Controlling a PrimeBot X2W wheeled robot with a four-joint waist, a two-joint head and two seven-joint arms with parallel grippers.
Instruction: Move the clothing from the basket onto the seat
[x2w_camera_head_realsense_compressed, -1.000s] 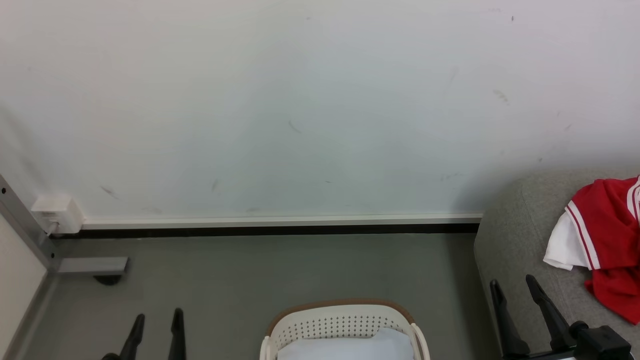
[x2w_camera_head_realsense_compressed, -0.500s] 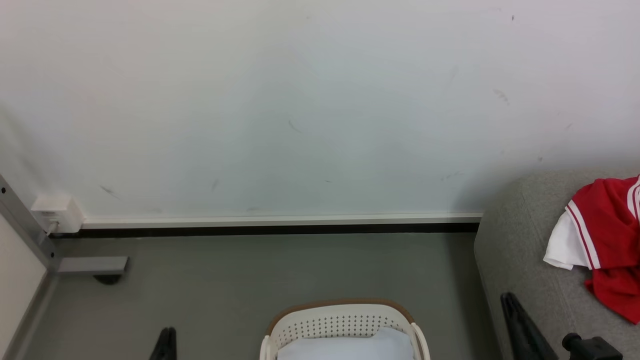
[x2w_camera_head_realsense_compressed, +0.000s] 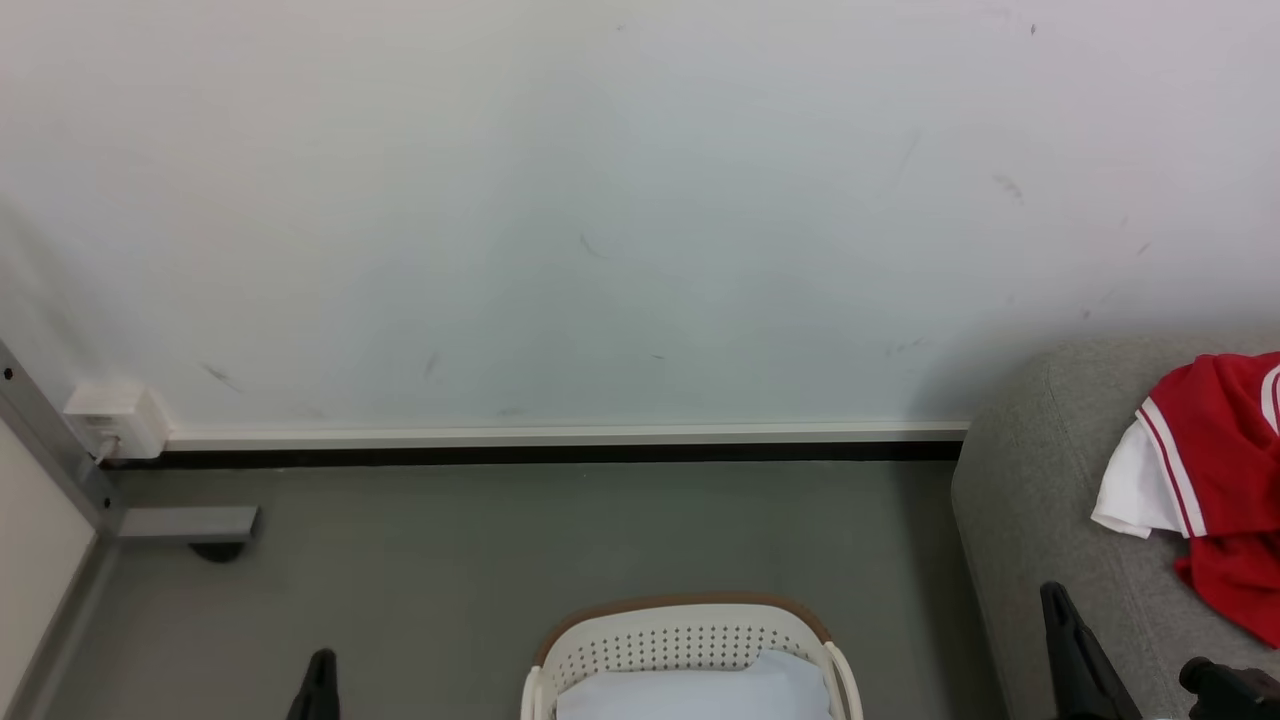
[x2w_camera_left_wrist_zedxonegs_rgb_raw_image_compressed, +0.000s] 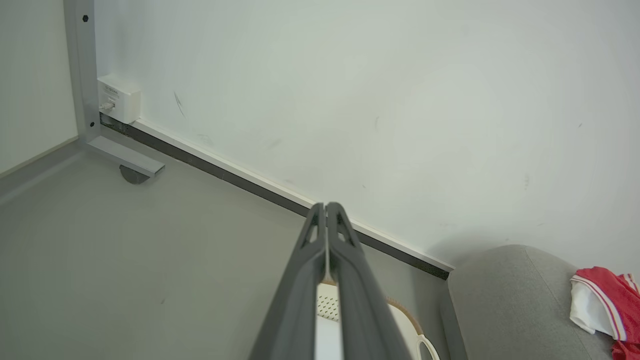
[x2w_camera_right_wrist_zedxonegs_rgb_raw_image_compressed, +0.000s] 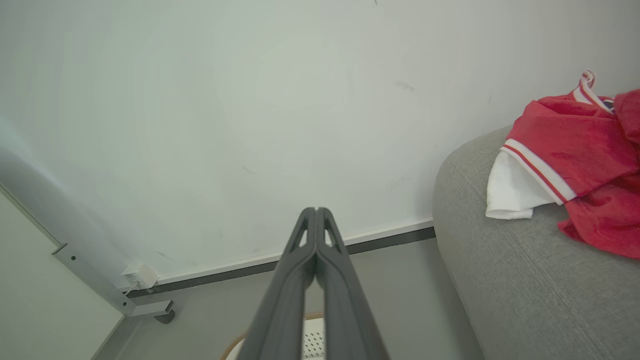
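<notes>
while the crumpled red sports jersey (x2w_camera_head_realsense_compressed: 1215, 470) with a white panel and stripe trim lies on the rounded grey fabric sofa (x2w_camera_head_realsense_compressed: 1040, 500) at the right, the oval cream-white perforated plastic basket (x2w_camera_head_realsense_compressed: 690, 645) with a brown rim sits on the grey floor (x2w_camera_head_realsense_compressed: 500, 560) near it, holding a pale blue-white sheet (x2w_camera_head_realsense_compressed: 690, 695). the left gripper (x2w_camera_left_wrist_zedxonegs_rgb_raw_image_compressed: 326, 206) and right gripper (x2w_camera_right_wrist_zedxonegs_rgb_raw_image_compressed: 316, 210) each have dark fingers pressed together, gripping nothing.

No readable text, label or number
</notes>
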